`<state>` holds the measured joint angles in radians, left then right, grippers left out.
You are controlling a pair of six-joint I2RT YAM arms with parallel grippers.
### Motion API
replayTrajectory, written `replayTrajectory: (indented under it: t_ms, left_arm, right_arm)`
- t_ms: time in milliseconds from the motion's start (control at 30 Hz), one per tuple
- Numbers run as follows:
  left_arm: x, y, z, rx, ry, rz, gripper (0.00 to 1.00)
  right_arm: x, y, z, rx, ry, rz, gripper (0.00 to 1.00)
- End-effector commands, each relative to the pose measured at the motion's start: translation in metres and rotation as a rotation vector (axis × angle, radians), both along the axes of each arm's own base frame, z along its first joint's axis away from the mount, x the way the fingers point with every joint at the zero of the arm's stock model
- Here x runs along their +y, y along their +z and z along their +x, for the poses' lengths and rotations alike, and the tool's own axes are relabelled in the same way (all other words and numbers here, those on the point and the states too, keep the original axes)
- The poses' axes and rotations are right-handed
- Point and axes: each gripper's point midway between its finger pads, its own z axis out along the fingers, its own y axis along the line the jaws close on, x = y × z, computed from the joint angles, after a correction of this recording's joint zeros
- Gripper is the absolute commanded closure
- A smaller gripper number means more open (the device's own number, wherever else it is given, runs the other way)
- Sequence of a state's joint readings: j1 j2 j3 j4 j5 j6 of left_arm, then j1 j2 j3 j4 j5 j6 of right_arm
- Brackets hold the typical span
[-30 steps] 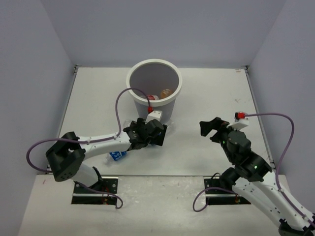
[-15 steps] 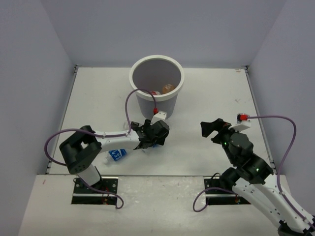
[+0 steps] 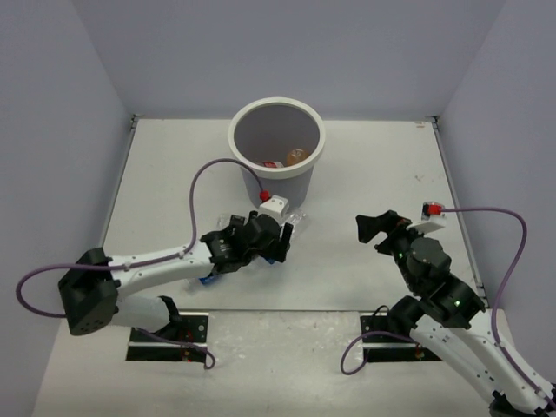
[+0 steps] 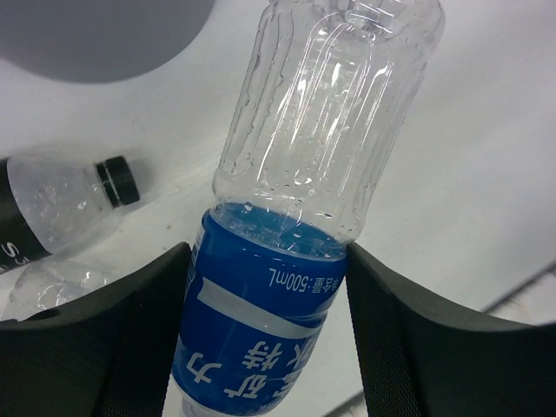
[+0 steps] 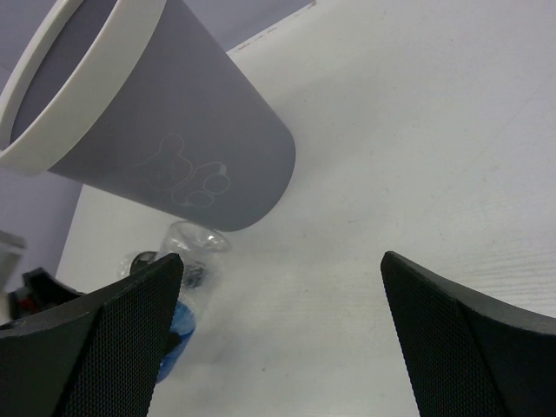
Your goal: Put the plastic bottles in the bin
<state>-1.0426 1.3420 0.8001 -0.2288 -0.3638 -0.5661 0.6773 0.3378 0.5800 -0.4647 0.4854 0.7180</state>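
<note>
Partly done: an orange bottle (image 3: 298,155) and another already lie in the bin (image 3: 276,101), far centre. Left gripper (image 4: 269,252) pinches a blue-labelled bottle (image 4: 323,130) — clear, ribbed, looks empty — just near of the bin. A dark-capped bottle (image 4: 61,204) lies beside it. Right gripper (image 5: 278,261) is spread and empty.
</note>
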Motion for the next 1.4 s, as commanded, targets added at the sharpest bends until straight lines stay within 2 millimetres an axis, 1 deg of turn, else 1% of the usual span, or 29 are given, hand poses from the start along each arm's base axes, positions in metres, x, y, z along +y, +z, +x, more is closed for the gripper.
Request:
replayTrajectory:
  t_ms: [0,33,100,133,167,233,267,333,433,500,533,567,600,700,733,767,800,867,900,933,1000,1033,1100,1133,1167,1233,1267,1333,1367]
  left_arm:
    - [-0.033,0.08,-0.02,-0.111,-0.239,-0.218,1.0]
    - [-0.038,0.098,-0.025,-0.14,-0.285,-0.266,1.0]
    - [-0.04,0.141,-0.031,-0.225,-0.334,-0.372,1.0]
    - [-0.04,0.146,-0.032,-0.237,-0.344,-0.382,1.0]
    - [-0.039,0.167,-0.031,-0.287,-0.343,-0.433,1.0]
    - [-0.033,0.208,-0.022,-0.397,-0.294,-0.499,0.99]
    - [-0.031,0.225,-0.019,-0.433,-0.284,-0.516,0.99]
    - [-0.03,0.251,-0.015,-0.486,-0.274,-0.535,1.0]
    - [-0.026,0.302,-0.012,-0.597,-0.275,-0.582,1.0]
    - [-0.019,0.324,-0.004,-0.662,-0.218,-0.596,1.0]
    - [-0.013,0.328,0.003,-0.682,-0.17,-0.584,0.99]
    - [0.001,0.349,0.016,-0.735,-0.06,-0.595,0.97]
    - [0.012,0.363,0.031,-0.77,0.048,-0.587,0.96]
    - [0.019,0.383,0.061,-0.818,0.176,-0.527,0.96]
    - [0.017,0.384,0.07,-0.822,0.187,-0.503,0.96]
    - [0.014,0.376,0.085,-0.818,0.195,-0.453,0.95]
    - [0.012,0.379,0.097,-0.824,0.194,-0.436,0.93]
    - [0.015,0.393,0.116,-0.828,0.217,-0.44,0.91]
    - [0.015,0.389,0.13,-0.818,0.231,-0.418,0.91]
    - [0.017,0.381,0.141,-0.81,0.245,-0.393,0.91]
    - [0.015,0.368,0.166,-0.796,0.273,-0.346,0.89]
    - [0.017,0.36,0.175,-0.787,0.287,-0.318,0.87]
    - [0.019,0.338,0.192,-0.753,0.328,-0.246,0.82]
    - [0.018,0.332,0.197,-0.743,0.338,-0.225,0.76]
    - [0.018,0.319,0.202,-0.716,0.337,-0.182,0.63]
    - [0.015,0.307,0.209,-0.687,0.331,-0.137,0.11]
    - [0.013,0.305,0.211,-0.677,0.324,-0.129,0.0]
    - [0.009,0.307,0.209,-0.661,0.303,-0.132,0.0]
    - [0.007,0.314,0.207,-0.665,0.284,-0.151,0.0]
  right_arm:
    - [-0.006,0.002,0.001,-0.005,-0.039,0.02,0.01]
    - [-0.006,0.002,0.0,-0.007,-0.038,0.023,0.01]
    - [-0.007,0.003,-0.001,-0.013,-0.04,0.029,0.01]
    - [-0.008,0.004,0.0,-0.014,-0.042,0.03,0.01]
    - [-0.009,0.003,-0.001,-0.014,-0.046,0.031,0.01]
    - [-0.009,0.003,-0.001,-0.015,-0.047,0.033,0.01]
    - [-0.009,0.003,-0.001,-0.015,-0.046,0.033,0.01]
    - [-0.009,0.004,-0.001,-0.016,-0.044,0.026,0.01]
    - [-0.009,0.007,0.0,-0.015,-0.044,0.019,0.01]
    - [-0.009,0.007,0.0,-0.015,-0.043,0.014,0.01]
    - [-0.009,0.006,0.0,-0.014,-0.042,0.013,0.01]
    - [-0.008,0.006,0.0,-0.013,-0.038,0.014,0.01]
    - [-0.007,0.005,-0.001,-0.01,-0.035,0.011,0.01]
    - [-0.007,0.002,0.0,-0.006,-0.032,0.004,0.01]
    - [-0.007,0.002,0.0,-0.004,-0.032,0.003,0.01]
    - [-0.007,0.001,0.0,-0.002,-0.033,0.001,0.01]
    - [-0.006,0.001,0.0,-0.001,-0.031,-0.002,0.01]
    - [-0.006,0.002,0.0,-0.001,-0.026,-0.007,0.01]
    - [-0.005,0.002,0.0,-0.001,-0.024,-0.008,0.01]
    - [-0.005,0.003,0.0,-0.001,-0.023,-0.007,0.01]
    - [-0.003,0.003,0.0,-0.001,-0.011,-0.003,0.01]
    - [-0.003,0.003,-0.001,-0.002,-0.01,-0.001,0.01]
    - [-0.004,0.003,-0.001,-0.004,-0.012,0.0,0.01]
    - [-0.004,0.001,-0.001,-0.002,-0.012,-0.002,0.01]
    - [-0.004,0.002,-0.001,-0.004,-0.014,0.001,0.01]
    - [-0.003,0.002,-0.002,-0.004,-0.007,0.003,0.01]
    - [-0.002,0.002,-0.002,-0.003,-0.005,0.003,0.01]
    - [-0.002,0.001,-0.001,0.001,-0.005,0.002,0.01]
    - [-0.002,0.0,-0.001,0.004,-0.006,-0.001,0.01]
